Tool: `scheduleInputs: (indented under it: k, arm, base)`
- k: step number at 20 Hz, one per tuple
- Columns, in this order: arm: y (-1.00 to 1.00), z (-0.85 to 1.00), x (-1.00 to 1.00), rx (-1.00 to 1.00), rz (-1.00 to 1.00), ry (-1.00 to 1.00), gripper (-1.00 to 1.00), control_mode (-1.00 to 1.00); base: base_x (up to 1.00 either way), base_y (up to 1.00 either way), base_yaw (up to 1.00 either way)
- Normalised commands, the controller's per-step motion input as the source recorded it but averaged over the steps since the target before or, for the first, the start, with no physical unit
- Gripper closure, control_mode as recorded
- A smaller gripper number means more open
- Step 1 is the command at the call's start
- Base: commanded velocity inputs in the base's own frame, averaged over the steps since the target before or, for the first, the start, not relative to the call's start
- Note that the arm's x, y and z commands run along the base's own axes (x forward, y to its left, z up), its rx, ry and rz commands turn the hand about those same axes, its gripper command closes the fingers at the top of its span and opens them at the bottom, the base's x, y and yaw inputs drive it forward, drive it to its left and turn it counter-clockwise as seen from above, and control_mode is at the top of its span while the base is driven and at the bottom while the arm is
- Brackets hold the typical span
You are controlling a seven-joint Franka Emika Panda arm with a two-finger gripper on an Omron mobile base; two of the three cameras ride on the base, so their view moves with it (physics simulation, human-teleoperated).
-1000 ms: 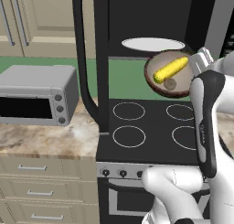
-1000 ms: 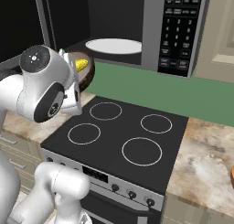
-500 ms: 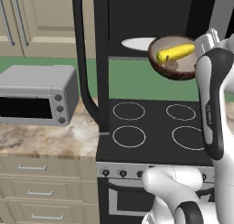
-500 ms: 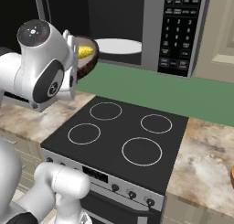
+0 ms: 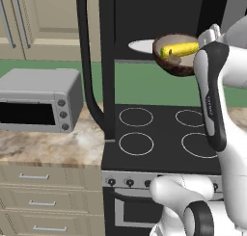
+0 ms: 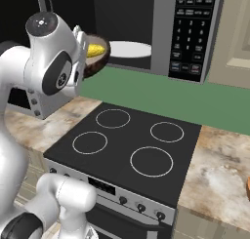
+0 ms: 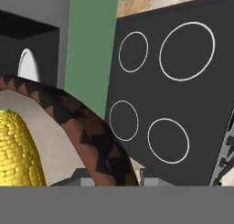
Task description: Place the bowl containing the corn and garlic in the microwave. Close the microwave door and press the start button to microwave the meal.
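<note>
With the gripper [image 7: 112, 175] clamped on the bowl [image 5: 176, 54] rim (corn [image 5: 179, 50] riding along), the microwave [image 6: 161, 33] turntable [image 6: 128, 49] lies just beyond.

At the top centre of the left base view, the microwave [image 5: 164, 18] cavity stands open, with bare room above its white turntable [image 6: 128, 49]. The open door [image 5: 99, 61] juts forward at that view's left centre, walling off that side. The stovetop [image 6: 129, 143] below lies bare. The toaster oven [image 5: 38, 100] sits at far left.
</note>
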Motion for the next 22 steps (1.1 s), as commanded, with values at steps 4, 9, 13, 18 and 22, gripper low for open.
scheduleInputs:
  k: [4, 9, 13, 18, 22]
  arm:
    - [0.00, 0.00, 0.49, 0.00, -0.03, 0.00, 1.00, -1.00]
    - [0.00, 0.05, 0.49, 0.00, -0.04, -0.01, 1.00, -1.00]
    - [0.00, 0.16, 0.43, 0.00, -0.06, -0.05, 1.00, -1.00]
    - [0.00, 0.06, 0.49, 0.00, -0.06, -0.01, 1.00, -1.00]
    - [0.00, 0.03, 0.53, 0.00, -0.06, 0.00, 1.00, -1.00]
  base:
    - [0.00, 0.00, 0.00]
    - [0.00, 0.00, 0.00]
    - [0.00, 0.00, 0.00]
    - [0.00, 0.00, 0.00]
    - [0.00, 0.00, 0.00]
